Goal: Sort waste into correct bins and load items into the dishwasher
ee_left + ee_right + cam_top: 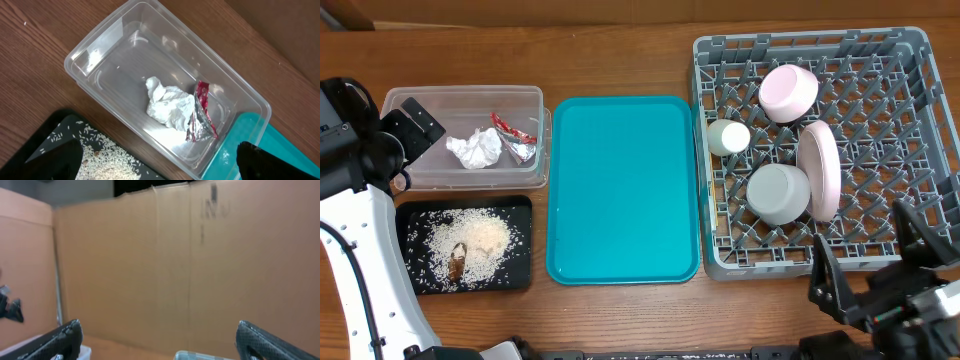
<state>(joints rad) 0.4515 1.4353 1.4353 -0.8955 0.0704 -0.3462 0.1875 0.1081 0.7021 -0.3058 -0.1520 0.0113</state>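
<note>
The clear tub at the far left holds a crumpled white tissue and a red-and-silver foil wrapper. In front of it, the black tray carries pale rice crumbs and a brown scrap. The grey dish rack on the right holds a pink bowl, a cream cup, a white bowl and an upright pink plate. My left gripper hangs open and empty above the tub's left end; its wrist view shows the tissue and wrapper below. By the rack's front right corner, my right gripper stands open and empty.
A large teal serving tray lies between the bins and the rack. The right wrist view faces a brown cardboard wall behind the table. Bare wooden tabletop runs along the back edge.
</note>
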